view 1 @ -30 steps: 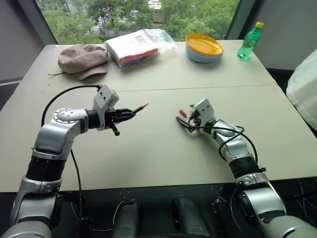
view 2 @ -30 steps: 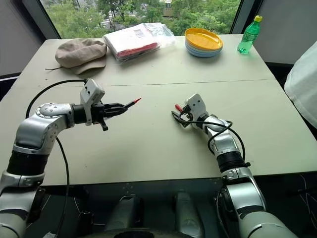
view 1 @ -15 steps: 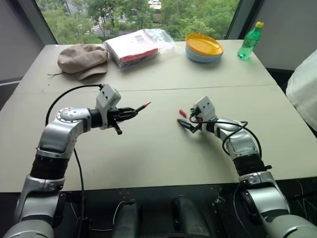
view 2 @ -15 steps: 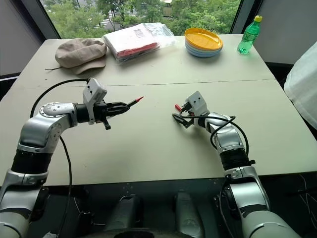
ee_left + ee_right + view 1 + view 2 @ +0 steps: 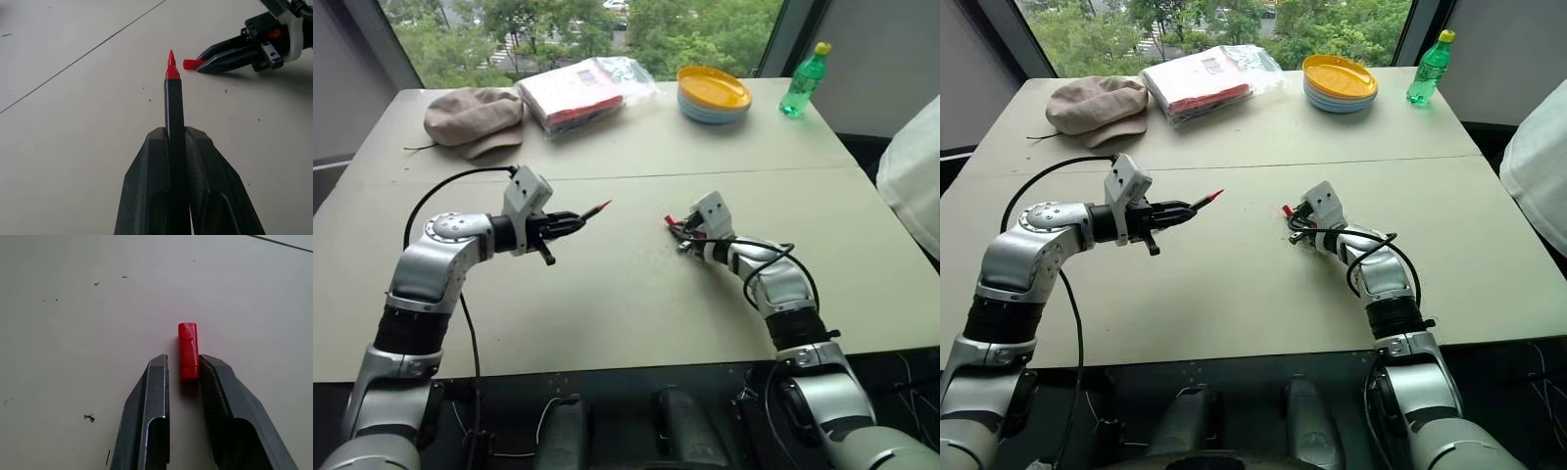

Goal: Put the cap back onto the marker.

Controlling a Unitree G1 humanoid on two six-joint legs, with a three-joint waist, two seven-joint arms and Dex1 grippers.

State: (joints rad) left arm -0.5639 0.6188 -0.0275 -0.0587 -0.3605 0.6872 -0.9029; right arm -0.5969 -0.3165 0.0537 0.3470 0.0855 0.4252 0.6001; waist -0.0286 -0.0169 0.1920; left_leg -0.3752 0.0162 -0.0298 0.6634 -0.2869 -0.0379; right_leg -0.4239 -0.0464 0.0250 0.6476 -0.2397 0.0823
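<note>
On the pale table (image 5: 607,294), the left gripper (image 5: 177,134) is closed tight on the black marker (image 5: 173,105), whose bare red tip points toward the right gripper (image 5: 183,363). The red cap (image 5: 188,351) lies on the table surface, partly between the right gripper's fingertips and touching one finger (image 5: 220,382). A small gap is visible at the other finger, so the cap is not firmly clamped.
</note>
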